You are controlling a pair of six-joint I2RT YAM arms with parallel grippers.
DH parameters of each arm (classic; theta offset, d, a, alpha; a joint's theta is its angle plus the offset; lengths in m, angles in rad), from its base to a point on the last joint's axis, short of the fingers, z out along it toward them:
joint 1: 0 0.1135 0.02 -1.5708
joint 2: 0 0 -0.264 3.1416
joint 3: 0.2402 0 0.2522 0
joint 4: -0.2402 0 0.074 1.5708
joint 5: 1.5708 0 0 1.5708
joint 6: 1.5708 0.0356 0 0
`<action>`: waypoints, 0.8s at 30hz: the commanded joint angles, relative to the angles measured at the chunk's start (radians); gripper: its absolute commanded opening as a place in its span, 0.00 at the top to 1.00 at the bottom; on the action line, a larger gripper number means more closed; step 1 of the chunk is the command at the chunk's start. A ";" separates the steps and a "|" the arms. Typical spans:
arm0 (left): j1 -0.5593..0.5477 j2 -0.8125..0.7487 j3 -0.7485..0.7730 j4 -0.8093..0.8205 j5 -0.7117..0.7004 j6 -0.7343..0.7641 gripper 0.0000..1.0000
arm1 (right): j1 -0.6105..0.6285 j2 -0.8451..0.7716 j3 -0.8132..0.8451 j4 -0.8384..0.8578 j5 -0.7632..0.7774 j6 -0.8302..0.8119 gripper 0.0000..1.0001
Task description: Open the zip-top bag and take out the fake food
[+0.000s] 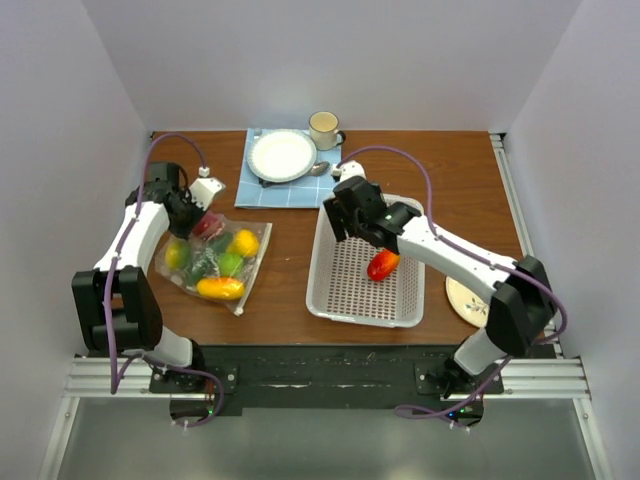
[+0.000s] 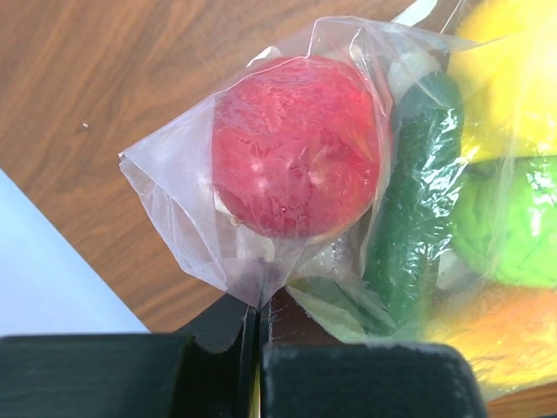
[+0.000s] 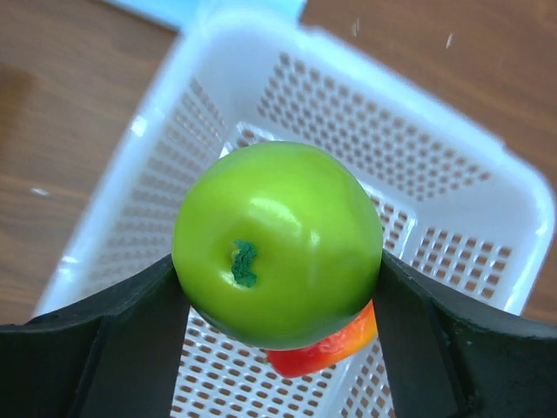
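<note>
The left gripper [image 2: 259, 324] is clenched on one corner of the bag [image 2: 165, 192], with only a thin fold of film between its jaws. The bag lies on the table [image 1: 450, 190] beside the left arm. A red piece [image 2: 296, 144], a cucumber [image 2: 418, 192], and green [image 2: 509, 218] and yellow [image 2: 513, 78] pieces are inside it. That pinch is the weak point. If the arm lifts or tugs, the weight of the food could pull the slick plastic out of the jaws. I cannot tell whether the zip edge is open. If it is, tilting the bag from this corner could tip several pieces out at once, and the round ones would roll across the table.

To the right, the right gripper [image 3: 278, 292] is grasping a green apple [image 3: 278, 244] across its sides, above the white basket [image 1: 330, 270]. A red-orange piece [image 3: 326, 348] lies in the basket directly under it. The apple is glossy and round, so it could slide out of the fingers early. Let go from here, it would probably land on the piece below, bounce sideways, and perhaps clear the low wall. A knock from the arm could also push the light basket aside.
</note>
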 commanded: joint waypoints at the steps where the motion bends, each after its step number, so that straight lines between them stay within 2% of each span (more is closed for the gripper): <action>1: -0.019 -0.038 0.058 -0.053 0.010 -0.035 1.00 | -0.005 0.042 -0.023 -0.013 -0.010 0.002 0.06; 3: -0.031 -0.039 0.099 -0.082 0.018 -0.049 1.00 | -0.006 0.050 0.016 -0.024 -0.033 -0.003 0.01; 7: -0.078 -0.049 0.188 -0.150 0.021 -0.072 1.00 | 0.010 0.018 0.036 0.016 -0.095 -0.006 0.01; 10: -0.094 -0.053 0.233 -0.173 0.007 -0.079 1.00 | 0.075 0.027 0.056 0.031 -0.083 -0.018 0.01; 13: -0.094 -0.061 0.187 -0.138 -0.033 -0.067 1.00 | 0.157 0.064 0.082 0.054 -0.079 -0.026 0.01; 17: -0.094 -0.058 0.017 -0.054 -0.119 -0.050 1.00 | 0.288 0.134 0.117 0.079 -0.093 -0.029 0.01; 19: -0.096 -0.052 -0.072 0.023 -0.153 -0.037 1.00 | 0.317 0.202 0.143 0.071 -0.102 -0.028 0.02; 24: -0.094 -0.013 -0.172 0.123 -0.220 -0.018 1.00 | 0.348 0.292 0.157 0.093 -0.123 -0.029 0.01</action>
